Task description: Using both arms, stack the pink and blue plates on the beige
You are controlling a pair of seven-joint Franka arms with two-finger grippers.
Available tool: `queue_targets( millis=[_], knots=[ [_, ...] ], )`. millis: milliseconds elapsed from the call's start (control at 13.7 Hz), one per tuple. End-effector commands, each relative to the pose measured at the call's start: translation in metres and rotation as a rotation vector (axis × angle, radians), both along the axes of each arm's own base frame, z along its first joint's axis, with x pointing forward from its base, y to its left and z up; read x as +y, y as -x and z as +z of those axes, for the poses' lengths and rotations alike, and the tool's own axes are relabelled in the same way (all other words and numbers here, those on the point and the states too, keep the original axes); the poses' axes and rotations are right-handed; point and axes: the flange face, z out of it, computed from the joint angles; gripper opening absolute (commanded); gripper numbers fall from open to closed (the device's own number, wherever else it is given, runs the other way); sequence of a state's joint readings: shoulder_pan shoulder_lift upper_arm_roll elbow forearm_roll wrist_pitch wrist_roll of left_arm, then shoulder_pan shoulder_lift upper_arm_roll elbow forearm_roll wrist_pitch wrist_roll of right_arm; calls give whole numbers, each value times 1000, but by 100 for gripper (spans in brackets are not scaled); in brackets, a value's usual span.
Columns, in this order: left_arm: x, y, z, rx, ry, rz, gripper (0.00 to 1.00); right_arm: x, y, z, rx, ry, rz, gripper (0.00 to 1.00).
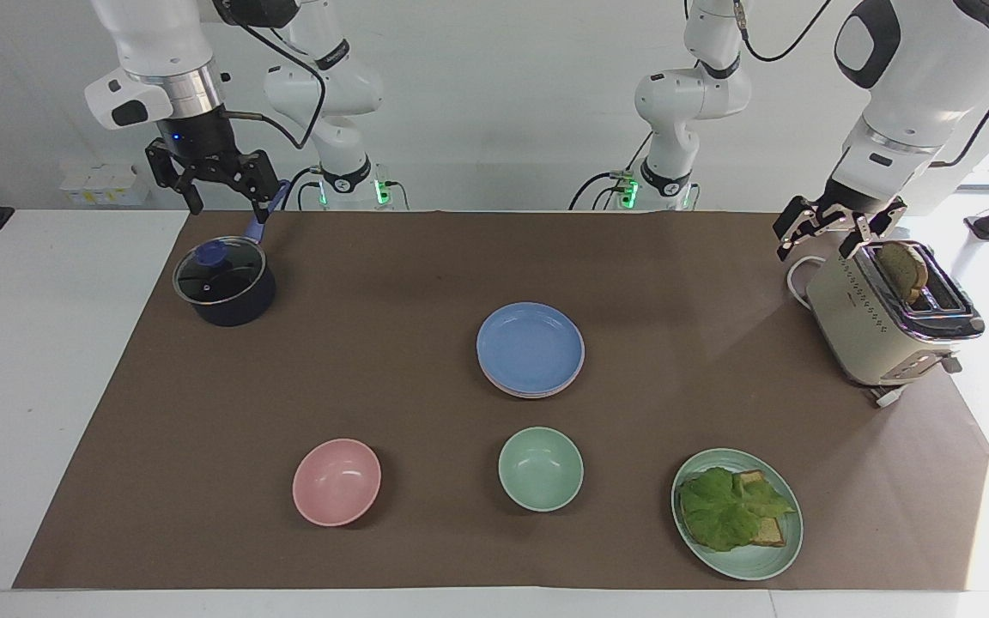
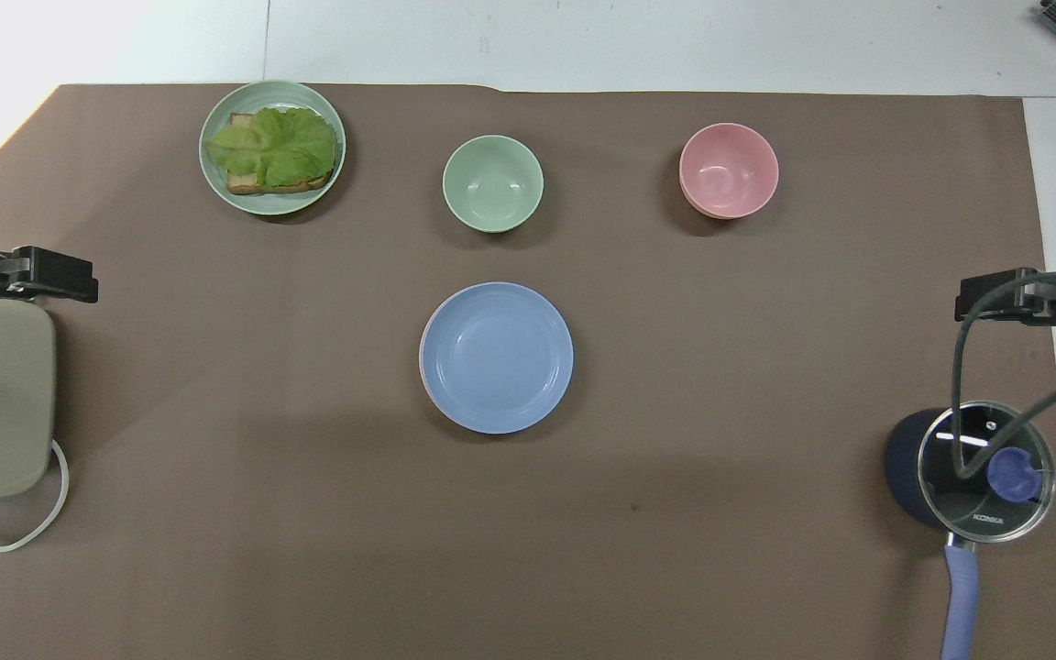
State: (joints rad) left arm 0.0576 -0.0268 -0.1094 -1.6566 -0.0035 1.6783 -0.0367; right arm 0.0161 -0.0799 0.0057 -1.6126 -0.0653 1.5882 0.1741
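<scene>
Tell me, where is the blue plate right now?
The blue plate tops a stack mid-table, nearer to the robots than the green bowl; a pink plate's rim peeks out beneath it.

My arms are glossy white with dark grey joint caps and a silver ring at each wrist. Black cables loop along them. My right end effector (image 1: pixel 213 176) and left end effector (image 1: pixel 838 225) are black, with linked fingers.
</scene>
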Motion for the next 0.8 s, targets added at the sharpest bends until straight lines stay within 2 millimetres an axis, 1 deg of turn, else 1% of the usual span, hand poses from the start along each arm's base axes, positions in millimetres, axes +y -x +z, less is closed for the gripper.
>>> queue_targets(
  millis=[0,291,510,728],
  knots=[
    [3,5,7,2,-17,-4,100,-14,-20,8,25,1,-2,100],
    [3,5,7,2,-17,-4,100,-16,-24,4,28,-31,-7,100],
    [3,5,7,2,-17,-4,100,-9,-18,6,34,-33,10,100],
    [3,5,7,2,-17,-4,100,-8,-8,0,50,-36,10,100]
  ],
)
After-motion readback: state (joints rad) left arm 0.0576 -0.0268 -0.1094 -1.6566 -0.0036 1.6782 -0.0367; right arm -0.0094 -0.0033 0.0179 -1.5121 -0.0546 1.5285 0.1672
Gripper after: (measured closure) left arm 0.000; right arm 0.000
